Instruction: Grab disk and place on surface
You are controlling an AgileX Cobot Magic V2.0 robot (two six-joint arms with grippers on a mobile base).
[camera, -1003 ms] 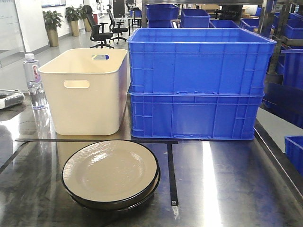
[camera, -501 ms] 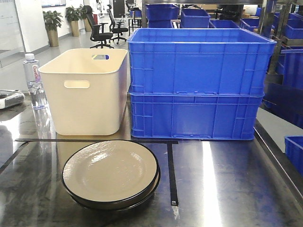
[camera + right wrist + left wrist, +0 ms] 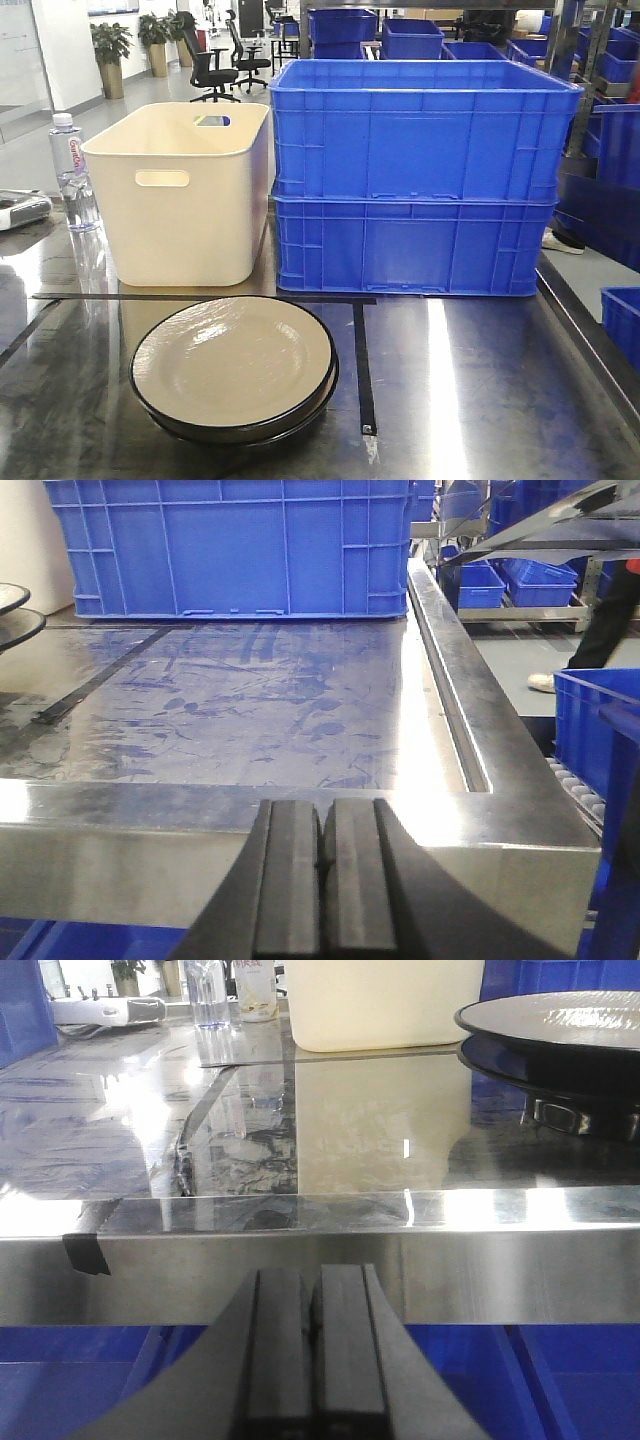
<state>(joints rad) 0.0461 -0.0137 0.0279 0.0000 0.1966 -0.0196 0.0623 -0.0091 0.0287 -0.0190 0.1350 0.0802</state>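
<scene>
A cream disk with a black rim (image 3: 232,362) lies on top of a second dark plate on the glossy metal tabletop (image 3: 470,390), beside black tape lines. The left wrist view catches the stack's edge (image 3: 560,1020) at the upper right. In the right wrist view only its rim (image 3: 14,598) shows at the far left. My left gripper (image 3: 315,1280) hangs shut and holding nothing, in front of the table's front edge. My right gripper (image 3: 323,815) is also shut, holding nothing, low in front of that edge. Neither arm shows in the front view.
A cream plastic bin (image 3: 185,195) stands behind the plates, with two stacked blue crates (image 3: 420,175) to its right. A water bottle (image 3: 72,170) and a white device (image 3: 20,208) sit at the far left. Blue crates (image 3: 600,730) stand right of the table, near a person's leg (image 3: 610,610).
The plates and my left arm have not moved, but my right arm has come down a little. A shoe has come into sight behind the table's right side.
</scene>
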